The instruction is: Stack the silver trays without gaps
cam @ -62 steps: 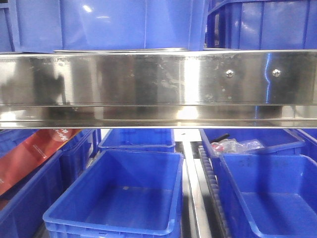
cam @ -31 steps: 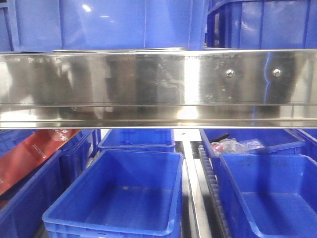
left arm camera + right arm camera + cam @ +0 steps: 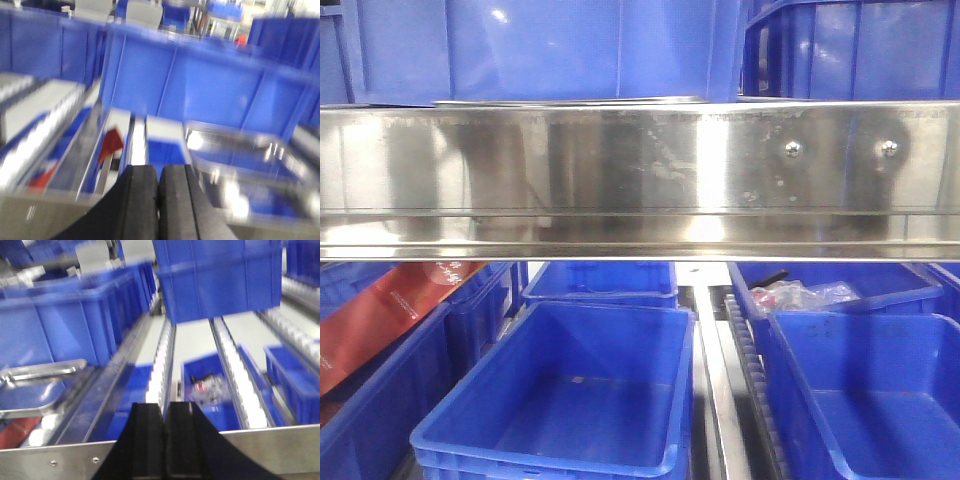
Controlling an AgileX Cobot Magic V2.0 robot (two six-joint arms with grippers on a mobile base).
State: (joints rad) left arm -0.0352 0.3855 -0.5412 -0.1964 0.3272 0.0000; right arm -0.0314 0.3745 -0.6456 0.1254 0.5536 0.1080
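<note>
Broadly, you see the steel shelf rail [image 3: 640, 180] spanning the front view, blue bins [image 3: 570, 400] beneath. The silver trays [image 3: 570, 100] lie edge-on atop the rail. Your left gripper [image 3: 158, 200] and right gripper [image 3: 164, 440] are pressed together, empty. The red pack [image 3: 380, 310] has unreadable print.

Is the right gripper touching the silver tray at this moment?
Apart. The right wrist view shows it: the right gripper, shut and empty, is at the bottom centre, while the silver tray lies at the far left, with a wide gap between them.
</note>
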